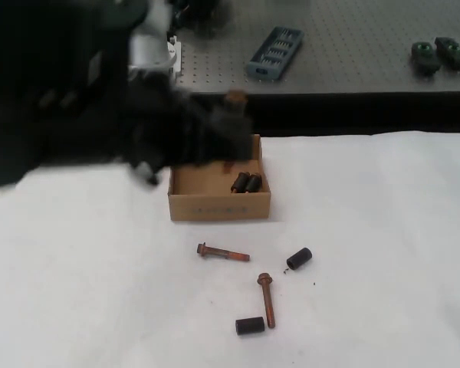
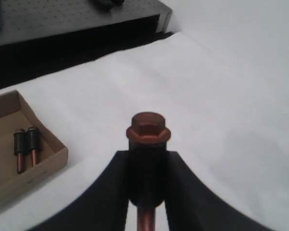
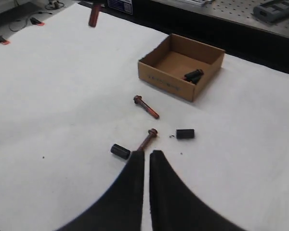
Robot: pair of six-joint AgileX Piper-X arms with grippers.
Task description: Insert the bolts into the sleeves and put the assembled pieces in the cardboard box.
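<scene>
Left jaws clamp narrow on the held sleeve (image 2: 147, 168), one dark finger each side, sleeve upright btwn them. The held bolt (image 2: 148, 127) runs through it: copper hex head w/ flange sits on the sleeve's top end, bare shank sticks out the other end. In the high view the left arm (image 1: 84, 115) reaches across the box's 10 o'clock side, w/ that bolt head at approx. 12 o'clock of the box, above its far wall.

Right jaws are nearly together, only a slim gap, nothing btwn them. They hang over the white worktop (image 1: 383, 253); in the right wrist view the second loose bolt shows just past the fingertips (image 3: 156, 156).

Cardboard box (image 1: 218, 205) sits open on the worktop. Inside, against its 3 o'clock wall, lie two assembled pieces (image 1: 246, 182) side by side, touching.

At 6 o'clock of the box, on the worktop: first loose bolt (image 1: 222, 252) lies crosswise; second loose bolt (image 1: 267, 299) lies further out, head toward the box. One loose sleeve (image 1: 299, 258) at approx. 5 o'clock of the box, apart from both bolts. Other loose sleeve (image 1: 250, 326) just beside the second bolt's shank end, at its 9 o'clock.

Behind, at 12 o'clock, a perforated plate (image 1: 353, 38) carries a blue rack (image 1: 274, 52) and two dark green parts (image 1: 439, 55).
</scene>
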